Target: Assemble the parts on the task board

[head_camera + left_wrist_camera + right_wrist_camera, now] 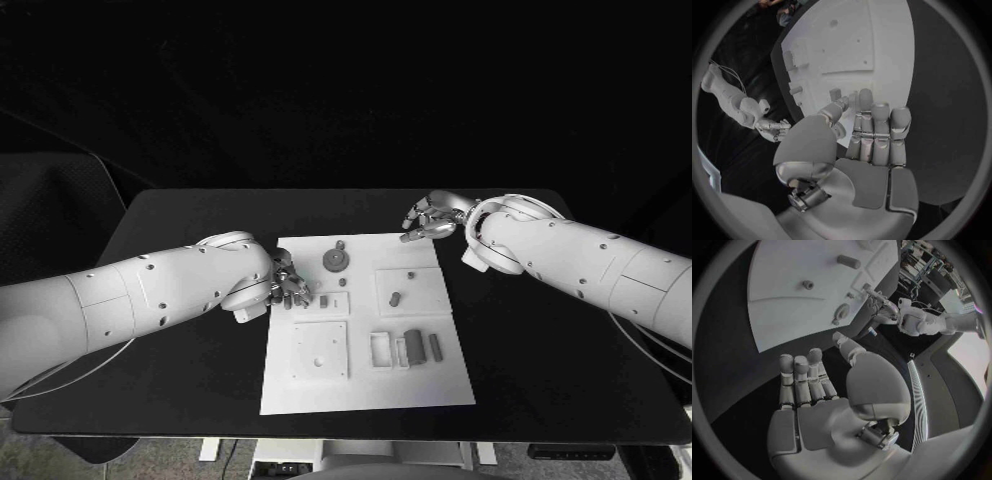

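The white task board (433,385) lies in the middle of the table. On it are a round grey gear (336,262), a short cylinder (395,297), a small peg (411,273), two dark bars (423,346) and a square plate (320,350). My left hand (283,285) hovers at the board's left edge, its nearly closed fingers (873,135) reaching over the board near a small upright part (836,93), apparently holding something small. My right hand (434,219) is at the board's far right corner, over the black table, fingers (804,377) extended and empty. The right wrist view shows the gear (841,311) and cylinder (848,261).
A black table (548,360) surrounds the board with bare room on both sides and behind. A pale rectangular frame (381,350) lies beside the bars. My left forearm (130,300) lies over the table's left part, my right forearm (606,265) over the right.
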Controlling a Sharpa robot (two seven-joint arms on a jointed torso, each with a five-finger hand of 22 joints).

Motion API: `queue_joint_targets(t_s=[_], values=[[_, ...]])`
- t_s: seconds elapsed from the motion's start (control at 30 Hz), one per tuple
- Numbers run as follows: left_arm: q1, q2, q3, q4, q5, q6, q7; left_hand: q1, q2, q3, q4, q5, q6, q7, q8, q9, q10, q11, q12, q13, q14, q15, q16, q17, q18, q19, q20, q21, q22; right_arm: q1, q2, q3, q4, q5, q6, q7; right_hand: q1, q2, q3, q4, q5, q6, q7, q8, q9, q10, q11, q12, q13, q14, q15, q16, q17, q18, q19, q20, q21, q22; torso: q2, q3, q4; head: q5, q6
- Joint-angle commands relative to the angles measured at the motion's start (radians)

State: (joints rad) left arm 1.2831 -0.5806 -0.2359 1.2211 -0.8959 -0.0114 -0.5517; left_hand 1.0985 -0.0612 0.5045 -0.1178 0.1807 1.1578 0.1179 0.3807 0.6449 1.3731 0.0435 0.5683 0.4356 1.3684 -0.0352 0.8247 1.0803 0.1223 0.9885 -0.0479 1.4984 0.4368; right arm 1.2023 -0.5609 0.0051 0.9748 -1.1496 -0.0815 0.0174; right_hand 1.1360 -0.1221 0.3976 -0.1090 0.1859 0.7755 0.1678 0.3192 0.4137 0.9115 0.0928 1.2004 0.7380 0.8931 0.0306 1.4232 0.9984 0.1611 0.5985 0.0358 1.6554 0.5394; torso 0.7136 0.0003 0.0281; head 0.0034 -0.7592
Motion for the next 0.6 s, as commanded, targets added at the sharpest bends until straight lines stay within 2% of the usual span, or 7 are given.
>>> queue_joint_targets(t_s=[0.03,0.6], values=[[-0.003,0.001,-0.002,0.001,-0.004,0.024,-0.001,0.011,0.003,0.004,-0.001,0.005,0.006,-0.001,0.004,0.002,0.006,-0.001,0.003,-0.001,0.003,-0.002,0.007,0.001,0.042,0.005,-0.005,0.005,0.001,0.000,0.001,0.000,0.000,0.001,0.017,0.004,-0.011,0.002,0.000,0.007,0.006,-0.004,0.002,0.004,-0.001,-0.005,0.001,0.001,-0.001,-0.006,-0.002,0.000,-0.001,-0.006,-0.006,0.003,0.012,-0.002,0.000,0.0005,-0.0002,0.000,-0.001],[-0.003,-0.006,-0.002,0.000,-0.004,0.045,-0.001,0.018,-0.001,0.007,-0.006,0.005,0.005,-0.001,0.002,0.002,0.006,-0.001,0.001,-0.002,0.002,-0.003,0.008,0.002,0.043,0.005,-0.006,0.006,0.001,0.000,0.001,0.000,-0.001,0.001,0.018,0.003,-0.012,0.002,0.000,0.007,0.006,-0.004,0.002,0.004,-0.001,-0.005,0.001,0.001,-0.002,-0.006,-0.002,0.000,-0.002,-0.006,-0.006,0.003,0.012,-0.002,0.000,-0.0004,0.0000,0.000,-0.002]])
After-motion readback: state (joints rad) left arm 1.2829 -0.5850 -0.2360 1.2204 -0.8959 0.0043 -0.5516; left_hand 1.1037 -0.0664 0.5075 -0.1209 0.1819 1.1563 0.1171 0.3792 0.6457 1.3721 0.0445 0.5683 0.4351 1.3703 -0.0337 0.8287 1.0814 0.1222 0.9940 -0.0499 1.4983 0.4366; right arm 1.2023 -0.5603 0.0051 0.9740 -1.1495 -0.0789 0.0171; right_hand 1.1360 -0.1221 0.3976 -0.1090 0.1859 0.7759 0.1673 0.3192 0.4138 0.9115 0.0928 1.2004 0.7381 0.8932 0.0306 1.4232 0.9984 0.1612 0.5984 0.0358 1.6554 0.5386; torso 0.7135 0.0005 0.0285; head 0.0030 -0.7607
